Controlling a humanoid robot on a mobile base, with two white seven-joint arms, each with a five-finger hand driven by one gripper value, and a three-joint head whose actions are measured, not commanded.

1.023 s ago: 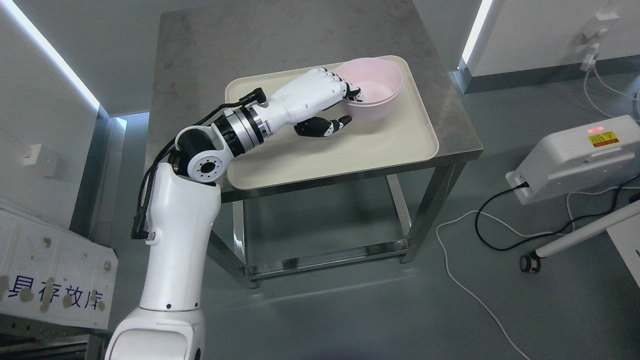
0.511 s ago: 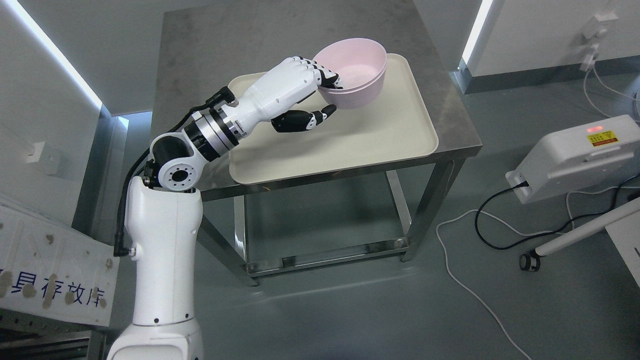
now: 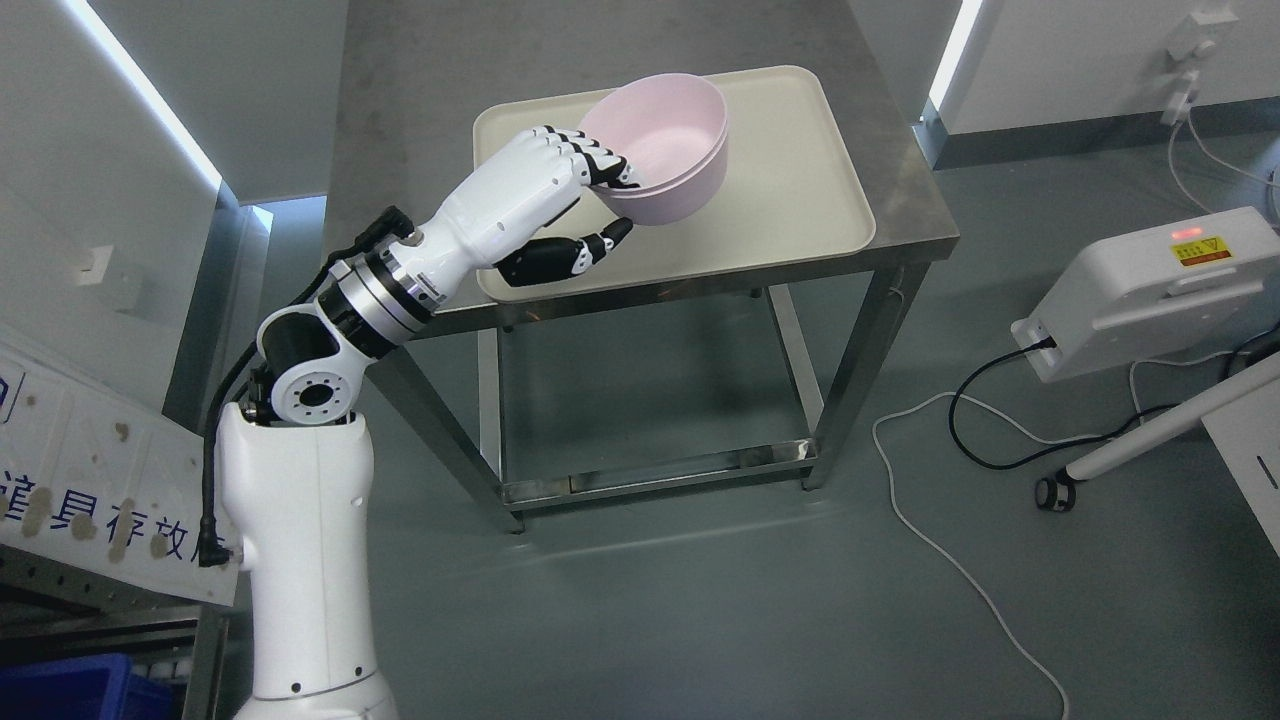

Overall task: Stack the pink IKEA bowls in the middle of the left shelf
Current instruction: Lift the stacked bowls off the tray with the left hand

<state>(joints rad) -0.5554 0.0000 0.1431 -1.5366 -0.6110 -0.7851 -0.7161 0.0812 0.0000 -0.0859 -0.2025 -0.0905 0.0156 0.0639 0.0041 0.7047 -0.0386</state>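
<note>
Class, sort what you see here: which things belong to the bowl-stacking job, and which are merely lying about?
Belonging to the job:
pink bowls, nested
left hand, gripping their rim
cream tray
steel table

Lying about:
white machine
floor cables
blue bin

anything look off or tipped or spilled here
Nothing spilled or damaged. The pink bowls, nested together, are tilted because the left hand grips their near rim and holds them above the cream tray. The tray lies flat on the steel table, otherwise bare. Loose cables trail across the floor.

Grey floor (image 3: 700, 620), steel table (image 3: 420, 120)
</note>
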